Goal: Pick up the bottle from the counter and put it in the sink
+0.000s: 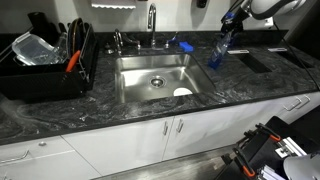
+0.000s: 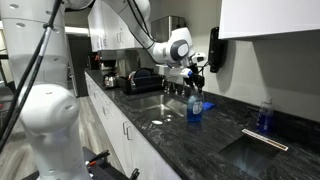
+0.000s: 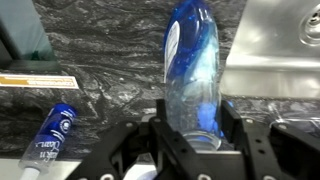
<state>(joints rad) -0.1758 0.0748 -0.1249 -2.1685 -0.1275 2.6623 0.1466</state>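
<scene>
**Translucent blue bottle** (image 3: 195, 70), held between the two fingers of the claw (image 3: 195, 128), whose jaws are closed against its sides in the wrist view. In both exterior views the bottle (image 1: 218, 52) hangs tilted below the claw (image 1: 227, 33), over the dark marbled surface (image 1: 240, 95) and not yet over the sink (image 1: 135, 75). Whether its base touches the stone cannot be told.

The step in hand appears to be the carry. The bottle should be raised clear of the basin rim, moved sideways toward the drain, and lowered before release. The tilt and the smooth plastic suggest it could slip or topple.

A small labelled bottle (image 3: 50, 138) stands on the stone beside the claw. On the far side of the sink from the claw stands a black dish rack (image 1: 50, 82), and the faucet (image 1: 152, 20) rises behind the basin. White cabinets (image 1: 150, 140) run beneath the surface.
</scene>
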